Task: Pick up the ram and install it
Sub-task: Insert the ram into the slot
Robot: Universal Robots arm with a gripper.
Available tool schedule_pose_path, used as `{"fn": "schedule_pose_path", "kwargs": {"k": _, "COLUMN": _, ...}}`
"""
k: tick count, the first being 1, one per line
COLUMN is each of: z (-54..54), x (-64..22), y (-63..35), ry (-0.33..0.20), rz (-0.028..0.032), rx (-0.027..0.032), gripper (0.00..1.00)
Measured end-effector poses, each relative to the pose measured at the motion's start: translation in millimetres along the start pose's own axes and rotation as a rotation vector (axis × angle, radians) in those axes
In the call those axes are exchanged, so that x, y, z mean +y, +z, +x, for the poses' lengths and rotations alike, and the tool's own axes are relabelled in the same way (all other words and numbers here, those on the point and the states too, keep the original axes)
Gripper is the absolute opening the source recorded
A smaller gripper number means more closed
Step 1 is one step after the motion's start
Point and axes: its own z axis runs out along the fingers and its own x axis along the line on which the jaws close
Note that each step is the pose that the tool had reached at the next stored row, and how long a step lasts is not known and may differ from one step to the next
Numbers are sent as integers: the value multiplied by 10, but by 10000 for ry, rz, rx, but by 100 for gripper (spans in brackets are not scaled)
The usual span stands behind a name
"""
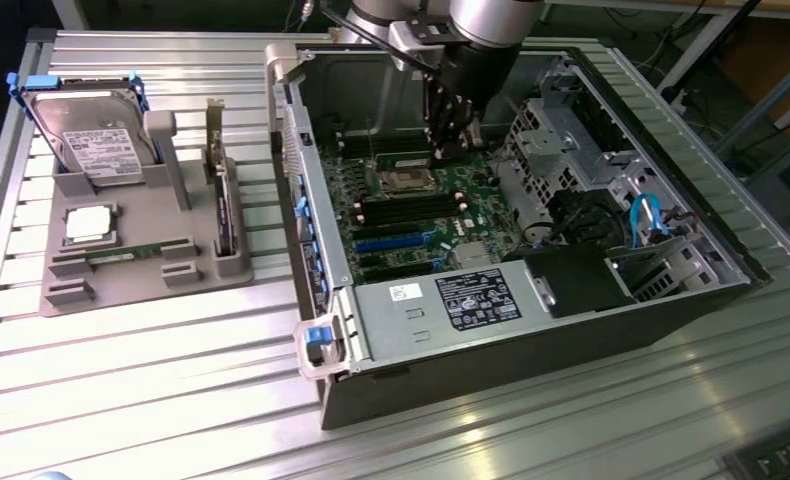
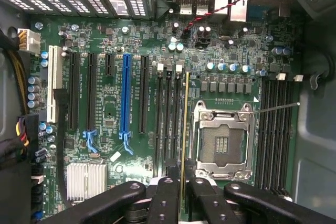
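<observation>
The ram [image 2: 185, 124] shows edge-on as a thin yellow-green strip running out from between my fingers. My gripper [image 2: 184, 182] is shut on it, with one black finger [image 2: 165, 198] on each side. The strip hangs over the black memory slots [image 2: 169, 119], in line with the one closest to the CPU socket [image 2: 223, 140]. I cannot tell whether it touches the slot. In the exterior view my gripper [image 1: 451, 150] reaches down inside the open computer case [image 1: 318, 250], just above the motherboard [image 1: 422, 225] beside the socket.
A grey holder [image 1: 128, 285] on the exterior view's left carries a hard drive [image 1: 88, 140], an upright dark card [image 1: 219, 195], a CPU [image 1: 88, 222] and a green strip [image 1: 135, 250]. Drive cages [image 1: 569, 140], cables and a power supply [image 1: 482, 298] crowd the case.
</observation>
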Motion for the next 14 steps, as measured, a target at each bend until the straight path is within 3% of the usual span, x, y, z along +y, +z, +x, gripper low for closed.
{"fn": "schedule_pose_path", "kwargs": {"k": 14, "z": 49, "x": 12, "y": 145, "ry": 302, "rz": 4, "rx": -8, "gripper": 14}}
